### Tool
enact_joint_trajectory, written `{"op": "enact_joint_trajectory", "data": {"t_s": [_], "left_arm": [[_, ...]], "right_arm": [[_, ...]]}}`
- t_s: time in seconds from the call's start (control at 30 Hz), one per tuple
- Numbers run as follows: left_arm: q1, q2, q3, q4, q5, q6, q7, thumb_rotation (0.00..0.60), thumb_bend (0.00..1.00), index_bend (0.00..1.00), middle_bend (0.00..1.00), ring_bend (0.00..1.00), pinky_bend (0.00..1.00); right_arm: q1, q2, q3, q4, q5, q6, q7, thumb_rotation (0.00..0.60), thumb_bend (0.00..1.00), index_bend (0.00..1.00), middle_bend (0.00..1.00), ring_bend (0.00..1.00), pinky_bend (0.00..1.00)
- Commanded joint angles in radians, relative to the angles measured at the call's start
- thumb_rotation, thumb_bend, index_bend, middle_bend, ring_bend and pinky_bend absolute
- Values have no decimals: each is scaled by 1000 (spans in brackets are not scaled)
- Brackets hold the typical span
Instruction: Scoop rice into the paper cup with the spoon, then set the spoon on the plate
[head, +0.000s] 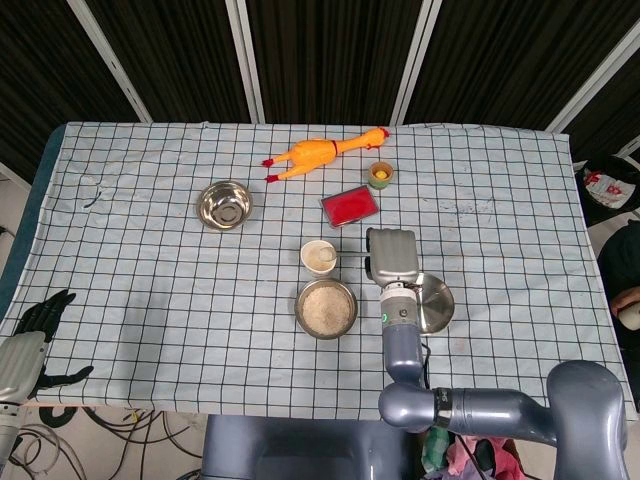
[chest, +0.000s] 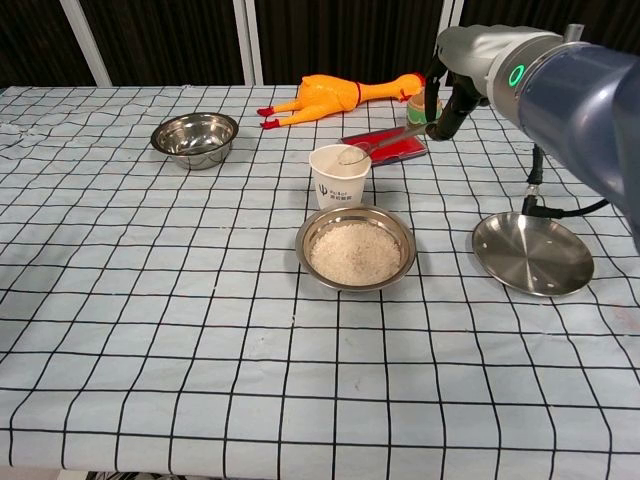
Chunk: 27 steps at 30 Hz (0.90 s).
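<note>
While right hand (chest: 447, 97) grips, spoon (chest: 385, 141) (tilted) overhangs cup (chest: 339, 176).

Glossy round metal plate (chest: 533, 254) is gleaming on matt checked cloth (chest: 150, 300); the white cup (chest: 338, 176) is looking like paper.
</note>
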<state>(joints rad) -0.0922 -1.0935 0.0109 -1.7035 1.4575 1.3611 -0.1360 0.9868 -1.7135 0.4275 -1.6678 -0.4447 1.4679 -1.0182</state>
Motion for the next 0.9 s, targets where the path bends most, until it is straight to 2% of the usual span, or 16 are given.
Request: {"op": "enact_joint_trajectory", "data": {"t_s": [0.03, 0.3, 0.57, 0.9], "left_arm": [[0, 0, 1, 0, 1, 0, -3, 600, 10, 0, 0, 0, 0], [-1, 2, 3, 0, 6, -1, -13, 600, 9, 0, 0, 0, 0], [-2, 4, 3, -1, 7, -4, -17, 600, 9, 0, 0, 0, 0], [-3, 4, 4, -3, 7, -5, -17, 600, 9, 0, 0, 0, 0]], "right_arm": [[12, -18, -27, 28, -35, 0, -7, 600, 507, 689, 1000, 1000, 1000], [34, -39, -106, 109, -146, 9, -62, 600, 509, 689, 1000, 1000, 1000], [36, -36, -145, 139, -224, 19, -104, 600, 508, 689, 1000, 1000, 1000], [47, 22, -302, 187, -450, -22, -191, 600, 509, 689, 1000, 1000, 1000]]}}
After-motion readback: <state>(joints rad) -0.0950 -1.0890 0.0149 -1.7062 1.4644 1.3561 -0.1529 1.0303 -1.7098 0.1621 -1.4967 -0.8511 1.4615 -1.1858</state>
